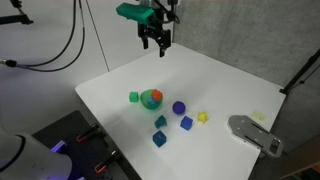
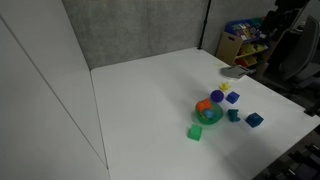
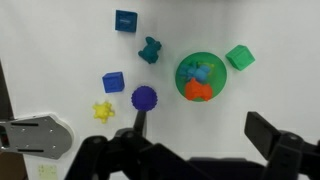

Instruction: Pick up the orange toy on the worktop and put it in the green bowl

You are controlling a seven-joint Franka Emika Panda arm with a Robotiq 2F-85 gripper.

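- My gripper (image 1: 156,43) hangs high over the far side of the white worktop (image 1: 230,85). It sits near the top centre of an exterior view, well apart from every toy.
- In the wrist view my fingers (image 3: 268,135) stand spread wide along the bottom edge of the frame. Nothing is between them, so I am holding nothing.
- The small orange-red rounded toy block (image 3: 198,92) lies inside the small round translucent green bowl (image 3: 220,80), in the lower part of it as the wrist view shows it.
- A small blue piece (image 3: 201,72) lies in the bowl just above the orange block. I cannot tell whether the two touch.
- Both exterior views agree that the orange shows within the bowl's rim and not on the bare worktop.
- Around the bowl in the wrist view, a small green cube (image 3: 239,58) sits just beside it at upper right. A knobbly purple ball (image 3: 144,98) is near it on the left, and a small yellow star-like toy (image 3: 103,111) lies further left.
- As I judge it, the pick and the drop are done and I am at the closing step, clear of the bowl.
- The next move calls for very little. I should stay high and open, and not dip toward the bowl or brush the green cube beside it.
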